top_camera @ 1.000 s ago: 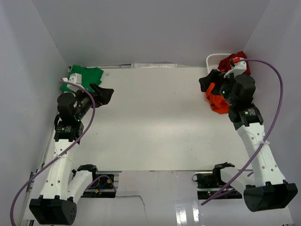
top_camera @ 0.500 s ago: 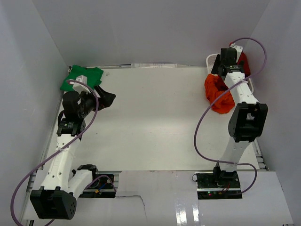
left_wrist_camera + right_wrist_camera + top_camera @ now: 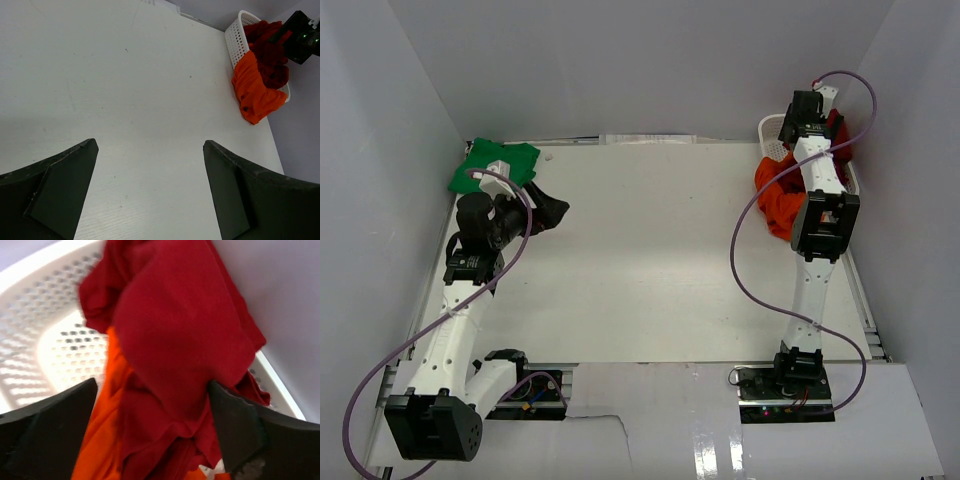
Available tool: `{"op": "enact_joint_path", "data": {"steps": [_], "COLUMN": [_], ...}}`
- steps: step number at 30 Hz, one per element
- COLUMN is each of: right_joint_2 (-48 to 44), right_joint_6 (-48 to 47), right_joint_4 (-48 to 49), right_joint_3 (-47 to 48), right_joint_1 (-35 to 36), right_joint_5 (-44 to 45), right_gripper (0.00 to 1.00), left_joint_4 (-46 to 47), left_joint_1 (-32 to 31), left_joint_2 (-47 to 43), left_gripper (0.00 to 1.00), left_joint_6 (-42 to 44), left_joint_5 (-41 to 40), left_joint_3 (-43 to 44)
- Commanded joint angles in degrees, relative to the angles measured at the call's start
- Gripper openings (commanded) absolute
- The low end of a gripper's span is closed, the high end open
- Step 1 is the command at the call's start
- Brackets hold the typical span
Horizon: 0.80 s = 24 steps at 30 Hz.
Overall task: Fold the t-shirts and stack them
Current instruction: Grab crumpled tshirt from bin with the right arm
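Observation:
The dark red t-shirt (image 3: 180, 335) lies crumpled in the white lattice basket (image 3: 60, 300). The orange t-shirt (image 3: 100, 440) lies under it and hangs over the basket's side onto the table (image 3: 780, 200). My right gripper (image 3: 152, 410) is open right over the red cloth, which bulges between its fingers. In the top view the right gripper (image 3: 808, 122) reaches over the basket (image 3: 772, 128). The bright green t-shirt (image 3: 495, 160) lies folded at the far left corner. My left gripper (image 3: 552, 212) is open and empty above the bare table (image 3: 150, 100), just right of the green shirt.
The basket stands at the far right corner against the right wall (image 3: 910, 150). The left wrist view shows the basket (image 3: 234, 37), the orange shirt (image 3: 255, 92) and the red shirt (image 3: 270, 52) across the table. Walls enclose the back and both sides.
My right arm has stretched out and swung from over the orange shirt to over the basket and the red shirt. My left gripper has shifted slightly right, away from the green shirt.

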Motion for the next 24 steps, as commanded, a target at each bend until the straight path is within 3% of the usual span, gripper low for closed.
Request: {"op": "enact_joint_path", "data": {"steps": [1, 2, 4, 5, 8, 12, 18, 24], "right_joint_2": [0.28, 0.63, 1.16, 0.99, -1.99, -13.66, -26.48, -46.08], "right_joint_6": [-1.00, -0.65, -0.12, 0.84, -1.95, -8.44, -14.79, -6.11], "right_joint_4": [5.68, 5.77, 5.77, 5.86, 9.97, 19.21, 9.82, 0.87], "right_joint_3": [-1.24, -1.24, -0.98, -0.81, -3.69, -12.49, -4.23, -10.53], "right_joint_1": [-1.48, -1.74, -2.62, -2.88, -2.28, 2.19, 10.73, 15.04], "right_joint_5": [5.37, 5.39, 4.34, 3.29, -8.90, -18.23, -26.85, -42.29], "right_gripper": [0.93, 0.71, 0.38, 0.08, 0.08, 0.08, 0.08, 0.08], "left_joint_4": [0.60, 0.60, 0.60, 0.60, 0.60, 0.69, 0.86, 0.87], "left_joint_1": [-0.02, -0.02, -0.02, -0.02, -0.02, -0.02, -0.02, -0.02], "left_joint_2": [0.34, 0.43, 0.60, 0.78, 0.78, 0.61, -0.97, -1.59], "left_gripper": [0.98, 0.98, 0.98, 0.98, 0.98, 0.98, 0.98, 0.98], "left_joint_6": [0.70, 0.79, 0.79, 0.87, 0.96, 1.05, 1.31, 1.31], "left_joint_5": [0.90, 0.81, 0.63, 0.55, 0.46, 0.54, 0.72, 0.99], "left_joint_3": [-0.22, -0.22, -0.22, -0.22, -0.22, -0.30, -0.57, -0.48]}}
